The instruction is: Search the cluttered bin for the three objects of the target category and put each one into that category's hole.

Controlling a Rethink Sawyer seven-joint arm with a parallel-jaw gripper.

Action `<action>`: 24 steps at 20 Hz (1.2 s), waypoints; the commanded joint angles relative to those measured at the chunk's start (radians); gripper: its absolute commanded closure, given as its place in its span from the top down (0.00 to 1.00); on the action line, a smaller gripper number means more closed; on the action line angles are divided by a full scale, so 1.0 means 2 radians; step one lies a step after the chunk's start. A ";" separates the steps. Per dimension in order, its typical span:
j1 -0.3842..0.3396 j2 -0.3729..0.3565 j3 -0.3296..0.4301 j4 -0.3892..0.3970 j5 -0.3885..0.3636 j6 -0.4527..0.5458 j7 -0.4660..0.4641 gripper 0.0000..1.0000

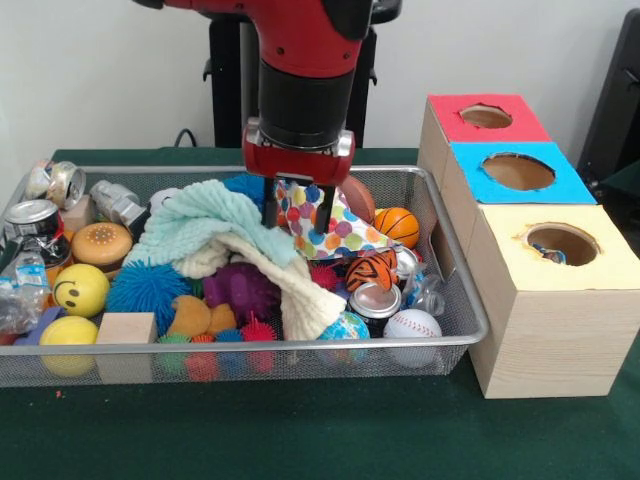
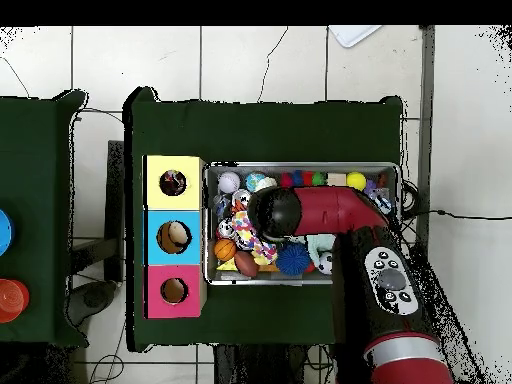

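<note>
While the arm hangs over the wire bin (image 1: 455, 300), its contents run L to R in front view: crushed cans (image 1: 55, 182) and a burger toy (image 1: 102, 243) at far L, w/ a smiley ball (image 1: 81, 289), plain yellow ball (image 1: 68, 333) and wood block (image 1: 126, 327) along the near L rim. Next a blue spiky ball (image 1: 148, 288), then a mint knit cloth (image 1: 205, 225) draped over a cream cloth (image 1: 290, 290) mid-bin, purple toy (image 1: 240, 290) under them.

Gripper (image 1: 297, 212) sits center, fingers down and open in the polka-dot cloth (image 1: 335, 232), which is bunched up around the tips. R of it: football (image 1: 358, 198), basketball (image 1: 397, 226), an orange/black striped ball (image 1: 371, 268), a can (image 1: 376, 303), globe ball (image 1: 346, 326) and baseball (image 1: 412, 325) at near R corner.

Beside the bin, touching its R side, stands the box row: red-top hole (image 1: 486, 116) farthest, blue-top hole (image 1: 518, 171) mid, yellow-top hole (image 1: 561, 243) nearest, something small visible inside that one. Overhead view shows the arm (image 2: 340, 210) covering much of the bin.
</note>
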 commanded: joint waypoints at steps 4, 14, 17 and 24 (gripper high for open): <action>0.001 0.018 0.041 0.087 -0.003 -0.010 -0.017 0.00; 0.019 0.021 0.027 0.088 -0.008 -0.020 0.004 0.00; 0.019 0.017 0.023 0.094 -0.013 -0.028 0.004 0.00; 0.045 -0.077 0.013 0.081 0.004 0.080 -0.016 0.00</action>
